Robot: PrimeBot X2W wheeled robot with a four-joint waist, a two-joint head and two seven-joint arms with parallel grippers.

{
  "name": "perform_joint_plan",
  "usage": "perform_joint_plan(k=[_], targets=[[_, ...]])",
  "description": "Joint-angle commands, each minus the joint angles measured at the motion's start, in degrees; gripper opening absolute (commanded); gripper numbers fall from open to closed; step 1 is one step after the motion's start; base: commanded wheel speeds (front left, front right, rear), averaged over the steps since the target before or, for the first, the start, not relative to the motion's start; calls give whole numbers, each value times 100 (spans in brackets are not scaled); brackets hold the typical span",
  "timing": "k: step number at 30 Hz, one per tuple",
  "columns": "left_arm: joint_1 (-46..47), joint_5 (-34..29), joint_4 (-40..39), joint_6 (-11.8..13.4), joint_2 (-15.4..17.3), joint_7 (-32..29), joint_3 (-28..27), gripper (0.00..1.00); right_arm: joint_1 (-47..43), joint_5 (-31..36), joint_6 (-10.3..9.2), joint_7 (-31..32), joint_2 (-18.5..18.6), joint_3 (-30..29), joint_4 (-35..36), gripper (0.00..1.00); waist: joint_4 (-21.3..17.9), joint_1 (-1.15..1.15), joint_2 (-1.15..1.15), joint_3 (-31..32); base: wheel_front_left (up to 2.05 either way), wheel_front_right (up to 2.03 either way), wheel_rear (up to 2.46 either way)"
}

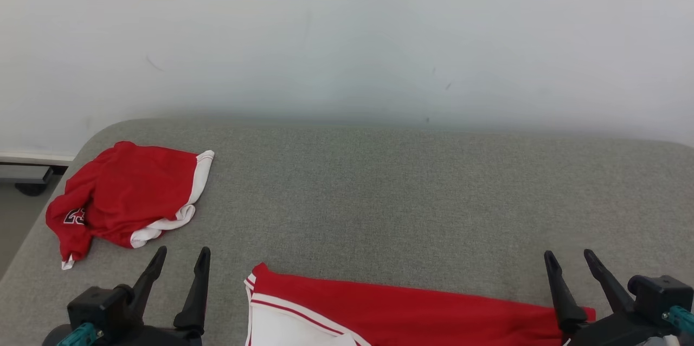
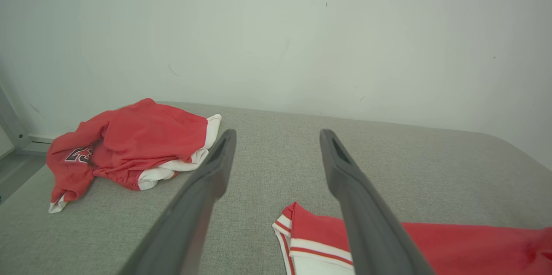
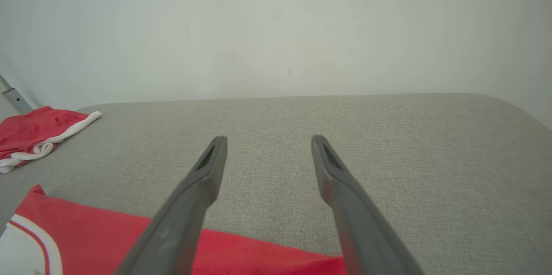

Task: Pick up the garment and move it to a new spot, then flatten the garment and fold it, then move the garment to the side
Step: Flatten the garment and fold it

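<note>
Near garment [image 1: 412, 302]: red, with a white panel edged by thin red and white stripes. Far garment [image 1: 124, 194]: red, with white trim along its hem and a dark numeral outlined in white. Table [image 1: 379, 194]: grey, finely flecked weave. Wall [image 1: 347, 37]: plain off-white with a few faint dark marks. Left gripper [image 1: 183, 251] and right gripper [image 1: 568, 252]: black, each with a teal fitting at its base.

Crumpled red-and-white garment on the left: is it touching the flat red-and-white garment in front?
Apart. The head view shows bare grey fabric tabletop between the crumpled red-and-white garment and the flat red-and-white garment.
</note>
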State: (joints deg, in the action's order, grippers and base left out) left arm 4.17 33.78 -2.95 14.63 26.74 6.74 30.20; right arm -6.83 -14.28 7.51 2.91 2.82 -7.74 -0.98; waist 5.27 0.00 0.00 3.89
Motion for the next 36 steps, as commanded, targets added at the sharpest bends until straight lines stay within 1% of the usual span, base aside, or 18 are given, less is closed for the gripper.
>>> perform_joint_plan(k=[1, 9, 14, 15, 21, 22, 26, 30, 33, 36], targets=[[79, -28, -21, 21, 45, -6, -2, 100, -26, 58, -4, 14, 17, -51, 53, 100, 3, 0, 0, -7, 0, 0, 0], [54, 32, -42, 66, 65, -43, -18, 100, -74, 74, -4, 178, 16, -141, 219, 100, -9, 0, 0, -23, 0, 0, 0], [46, 64, -50, 99, 62, -46, -44, 100, -55, 52, -4, 528, 16, -360, 264, 100, -7, 0, 0, -1, 0, 0, 0], [35, 82, -55, 125, 49, -45, -51, 100, -36, 23, -4, 808, 17, -509, 291, 100, 1, 0, 0, 1, 0, 0, 0], [7, 116, -75, 141, 19, -48, -20, 100, -137, 30, -4, 1933, 20, -965, 446, 100, 57, 0, 0, -5, 0, 0, 0], [7, 116, -75, 141, 19, -48, -20, 100, -137, 30, -4, 1933, 20, -965, 446, 100, 57, 0, 0, -5, 0, 0, 0], [-13, 136, -85, 148, 5, -53, 4, 100, -251, -97, -4, 2831, 21, -1321, 505, 100, 75, 0, 0, -17, 0, 0, 0], [-26, 136, -92, 156, -13, -53, 24, 100, -354, -154, -4, 3703, 18, -1457, 609, 100, 75, 0, 0, -42, 0, 0, 0], [-11, 143, -92, 145, -31, -54, 51, 100, -480, -121, -4, 4164, 15, -1433, 648, 100, 79, 0, 0, -64, 0, 0, 0], [30, 152, -82, 127, -59, -42, 77, 100, -511, -151, -4, 4306, 19, -1390, 624, 100, 88, 0, 0, -102, 0, 0, 0]])
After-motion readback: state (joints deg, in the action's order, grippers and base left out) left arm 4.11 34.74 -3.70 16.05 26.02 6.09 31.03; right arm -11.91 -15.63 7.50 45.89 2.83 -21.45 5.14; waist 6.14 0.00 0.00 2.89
